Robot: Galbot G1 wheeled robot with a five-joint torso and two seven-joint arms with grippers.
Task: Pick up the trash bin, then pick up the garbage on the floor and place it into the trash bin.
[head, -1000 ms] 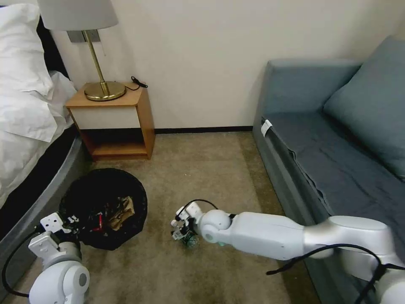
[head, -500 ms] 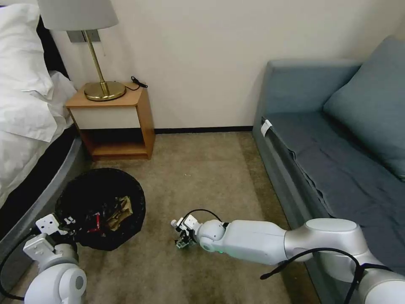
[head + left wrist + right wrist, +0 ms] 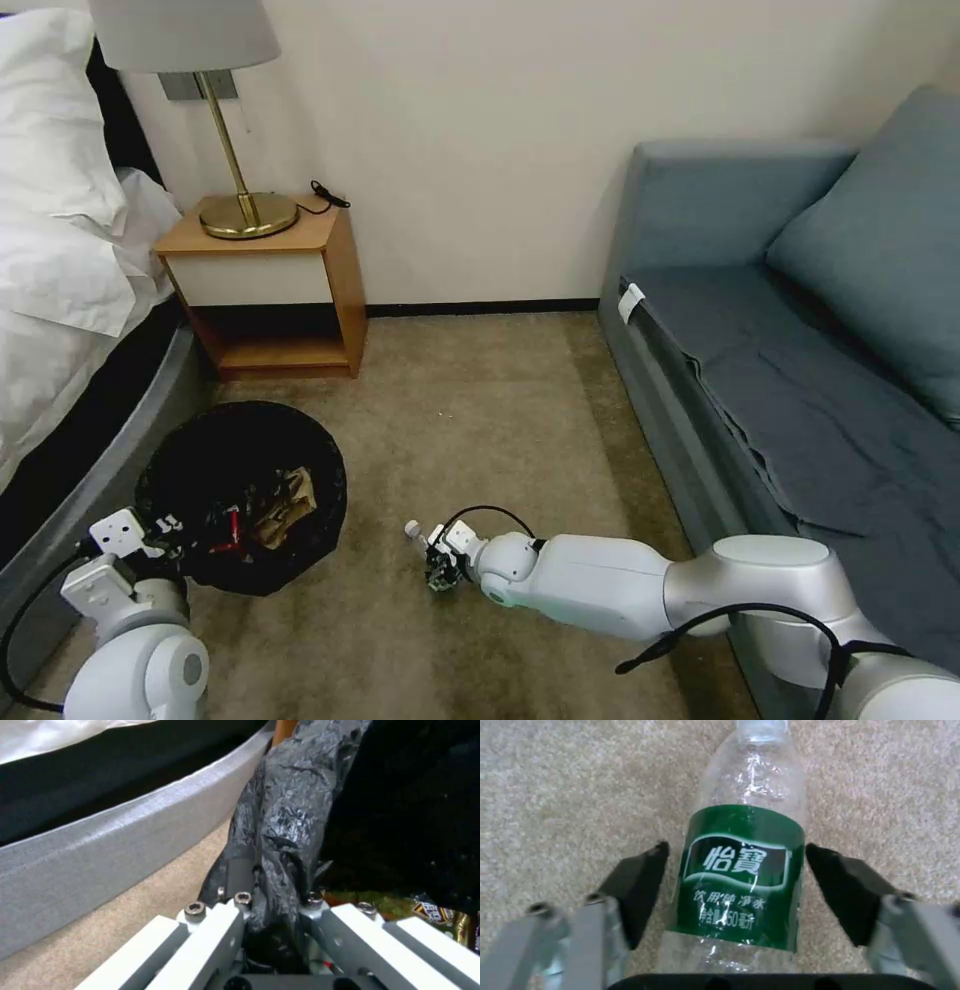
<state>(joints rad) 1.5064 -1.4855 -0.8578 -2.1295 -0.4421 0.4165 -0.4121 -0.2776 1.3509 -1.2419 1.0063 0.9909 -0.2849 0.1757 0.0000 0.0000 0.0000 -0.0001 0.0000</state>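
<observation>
Right hand is down on the carpet just right of the trash bin, left hand at its rim.

I saw a tan carpet floor. A clear bottle with a green label lay flat on it, near the middle. A wooden night stand stood on the floor by the wall, a bed on one side and a blue sofa on the other. I could not tell if the black trash bin touched the floor.
</observation>
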